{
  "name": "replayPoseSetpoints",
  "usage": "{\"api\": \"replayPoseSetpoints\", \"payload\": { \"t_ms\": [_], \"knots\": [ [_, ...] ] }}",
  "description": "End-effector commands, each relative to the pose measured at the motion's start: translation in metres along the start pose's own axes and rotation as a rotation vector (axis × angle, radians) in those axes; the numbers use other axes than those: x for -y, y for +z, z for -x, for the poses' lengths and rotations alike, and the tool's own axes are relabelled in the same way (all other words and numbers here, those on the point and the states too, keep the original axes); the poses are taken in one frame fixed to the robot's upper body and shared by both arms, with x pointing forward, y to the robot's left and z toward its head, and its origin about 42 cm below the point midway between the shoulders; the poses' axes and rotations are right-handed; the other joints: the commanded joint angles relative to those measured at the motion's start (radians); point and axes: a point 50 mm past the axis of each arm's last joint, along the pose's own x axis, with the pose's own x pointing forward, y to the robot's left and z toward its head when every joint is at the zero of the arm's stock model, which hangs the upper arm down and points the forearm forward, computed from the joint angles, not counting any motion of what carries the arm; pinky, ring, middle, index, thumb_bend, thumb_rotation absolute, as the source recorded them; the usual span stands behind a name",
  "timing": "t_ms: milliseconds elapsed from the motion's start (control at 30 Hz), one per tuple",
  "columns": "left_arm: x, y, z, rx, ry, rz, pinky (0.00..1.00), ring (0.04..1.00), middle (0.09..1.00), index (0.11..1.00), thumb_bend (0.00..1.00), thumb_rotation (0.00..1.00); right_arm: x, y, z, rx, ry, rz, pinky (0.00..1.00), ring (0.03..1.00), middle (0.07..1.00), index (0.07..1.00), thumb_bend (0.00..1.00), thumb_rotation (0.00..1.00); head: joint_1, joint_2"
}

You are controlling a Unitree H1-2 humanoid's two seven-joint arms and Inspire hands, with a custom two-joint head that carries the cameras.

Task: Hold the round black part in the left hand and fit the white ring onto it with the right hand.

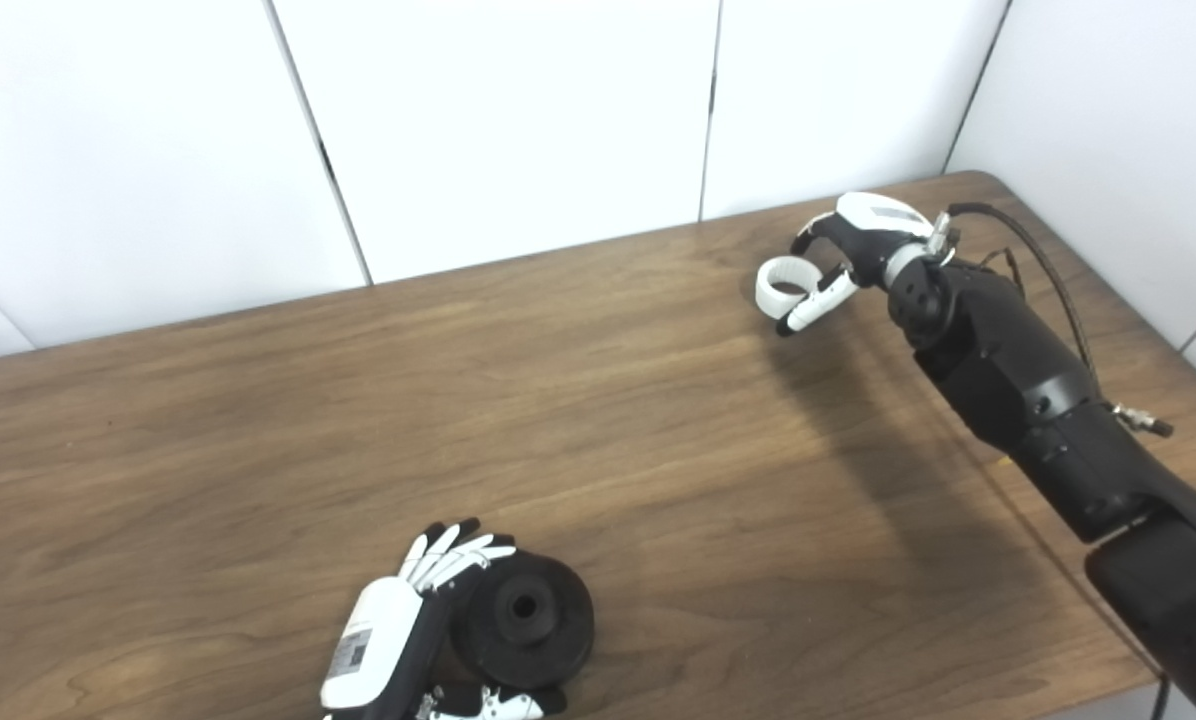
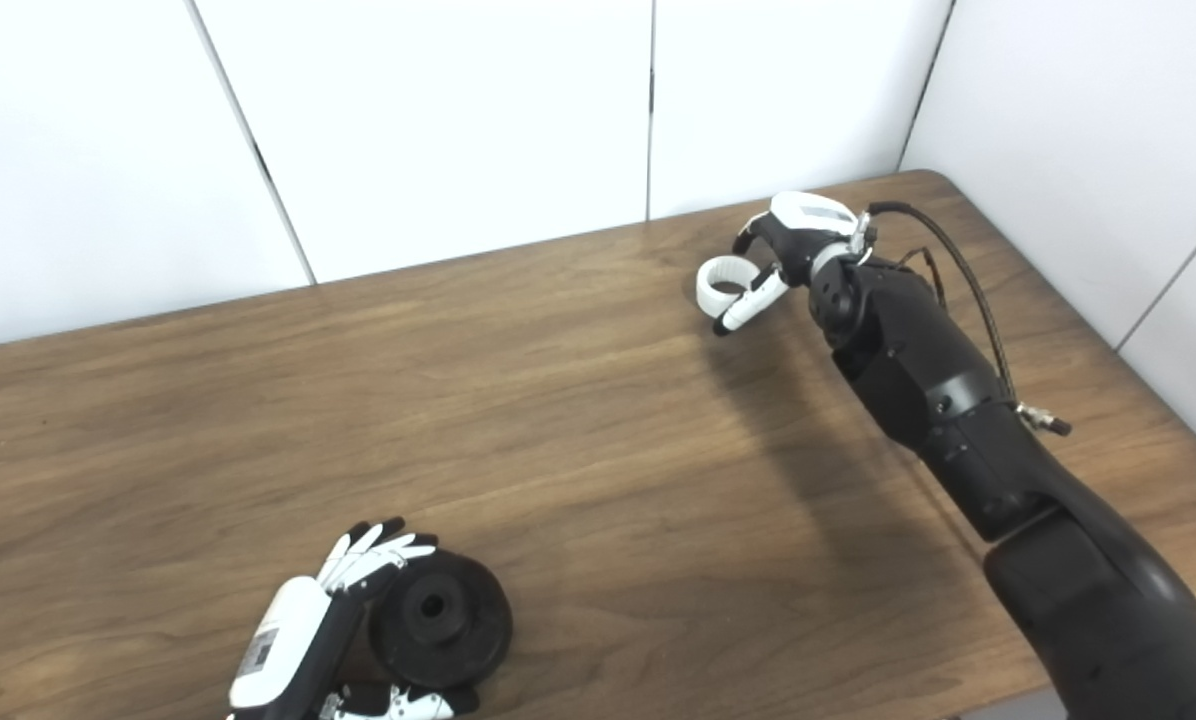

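Note:
The round black part (image 1: 525, 618) with a centre hole sits at the table's near edge, tilted up. My left hand (image 1: 408, 630) is shut on it, fingers over its top rim and thumb under it. The white ring (image 1: 783, 282) is at the far right of the table. My right hand (image 1: 843, 255) is shut on the ring, fingers behind it and thumb in front. I cannot tell whether the ring rests on the table or is just above it. Both also show in the right eye view: black part (image 2: 438, 615), ring (image 2: 723, 280).
The brown wooden table (image 1: 458, 400) has white wall panels behind it. Its rounded far right corner (image 1: 978, 180) is close to my right hand. A black cable (image 1: 1048, 270) loops along my right forearm.

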Motion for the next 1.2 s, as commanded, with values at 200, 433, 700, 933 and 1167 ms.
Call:
{"api": "replayPoseSetpoints", "payload": {
  "t_ms": [200, 433, 700, 933, 1167],
  "knots": [
    [0.0176, -0.0143, 0.0250, -0.107, -0.081, -0.003, 1.00, 0.944, 0.841, 0.489, 0.52, 0.06, 0.0355, 0.0206, -0.0046, 0.055, -0.097, 0.014, 1.00, 0.942, 0.931, 0.773, 0.91, 0.34, 0.003, 0.005],
    [0.0183, -0.0132, 0.0257, -0.112, -0.081, 0.001, 1.00, 0.943, 0.840, 0.489, 0.52, 0.06, 0.0330, 0.0222, -0.0050, 0.059, -0.095, 0.009, 1.00, 0.946, 0.920, 0.736, 0.89, 0.32, 0.006, 0.010],
    [0.0177, -0.0123, 0.0256, -0.112, -0.083, -0.002, 1.00, 0.945, 0.842, 0.488, 0.52, 0.06, 0.0312, 0.0209, -0.0043, 0.053, -0.094, 0.018, 1.00, 0.935, 0.903, 0.718, 0.87, 0.30, 0.012, 0.018],
    [0.0169, -0.0109, 0.0256, -0.110, -0.082, -0.005, 1.00, 0.943, 0.841, 0.489, 0.52, 0.06, 0.0313, 0.0182, -0.0028, 0.049, -0.095, 0.025, 1.00, 0.928, 0.896, 0.719, 0.86, 0.29, 0.011, 0.023],
    [0.0177, -0.0116, 0.0258, -0.109, -0.083, -0.001, 1.00, 0.940, 0.840, 0.488, 0.52, 0.06, 0.0328, 0.0146, -0.0013, 0.048, -0.095, 0.023, 1.00, 0.934, 0.894, 0.727, 0.87, 0.28, 0.011, 0.023]
  ]
}}
